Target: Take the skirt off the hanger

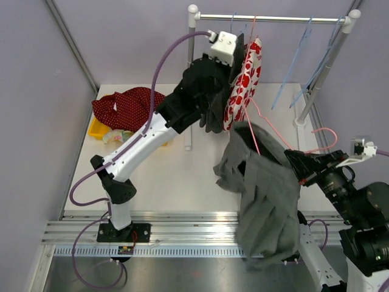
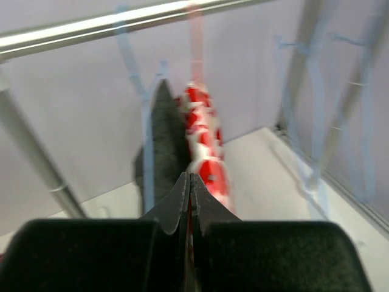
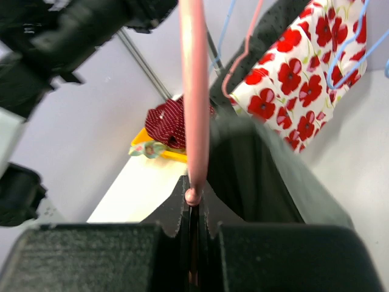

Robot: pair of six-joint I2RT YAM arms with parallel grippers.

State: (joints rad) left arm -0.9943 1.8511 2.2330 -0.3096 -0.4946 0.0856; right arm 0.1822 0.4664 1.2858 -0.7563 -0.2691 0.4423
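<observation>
Two robot arms work at a small clothes rail (image 1: 267, 18) standing at the back of a white tabletop (image 1: 176, 176). On the right, the right hand (image 3: 193, 182) is clamped shut on one end of a pink wire hanger (image 1: 273, 131), which it holds well clear of the rail and high over the right side of the tabletop. The grey skirt (image 1: 267, 201) is on that hanger, its waistband gaping open near the top and its hem drooping past the tabletop's near edge, over the metal mounting rails. On the left, the left arm reaches up and back to the rail, where the left hand (image 2: 189, 177) is closed tight, empty, in front of a white garment printed with red poppies (image 1: 246, 82). No fabric is held between its black fingers in the wrist view. A dark garment (image 1: 213, 115) hangs just beside the poppy print, on the side nearer the left arm. Several pale blue hangers (image 1: 298, 58) dangle bare from the rail further right. At the tabletop's left rear corner, a dark red garment with white dots (image 1: 127, 106) lies heaped over a yellow bin (image 1: 97, 129).
</observation>
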